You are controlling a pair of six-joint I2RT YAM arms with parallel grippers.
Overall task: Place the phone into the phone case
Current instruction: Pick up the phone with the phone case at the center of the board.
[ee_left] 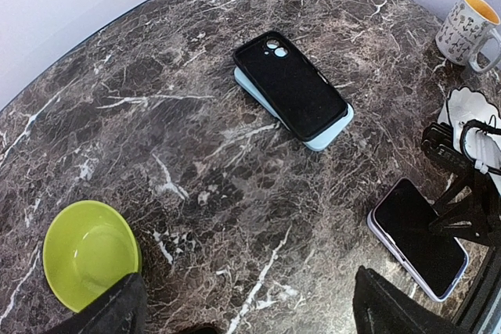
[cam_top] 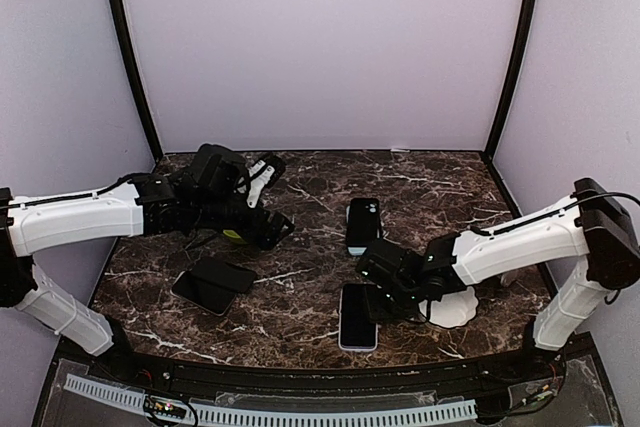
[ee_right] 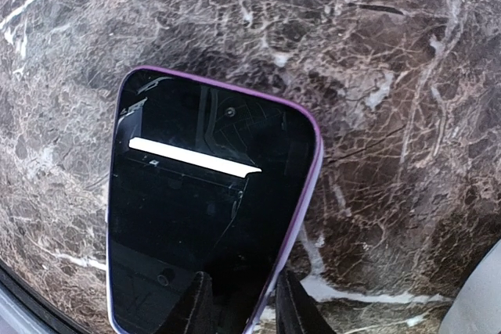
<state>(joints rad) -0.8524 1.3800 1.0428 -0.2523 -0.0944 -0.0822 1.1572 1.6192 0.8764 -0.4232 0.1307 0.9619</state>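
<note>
Grip is the tricky bit here imo. The thin purple-rimmed phone with the glossy black glass face (ee_right: 203, 217) lies flat, screen up, on the dark marble tabletop (ee_right: 391, 76) near its front edge. It's well apart from the empty black rubbery phone case (ee_left: 291, 85), which sits stacked on a pale blue slab (ee_left: 335, 132) further back.

The right gripper (ee_right: 243, 303) hangs over the phone's long edge with its jaws only narrowly parted. Nothing there looks like a hold, though the tips are right by the phone's edge, so I can't swear they aren't touching the glass. The left gripper (ee_left: 250, 310) is spread wide and empty, off near a lime green bowl (ee_left: 90, 252).

My read: the phone is stiff, light-ish, slick on top and scratchable, and since it's lying flush there's no getting under it. I'd pinch across the two long purple sides, or tip one edge up first. The case looks soft and will likely need pinning down while the phone gets pushed in.
</note>
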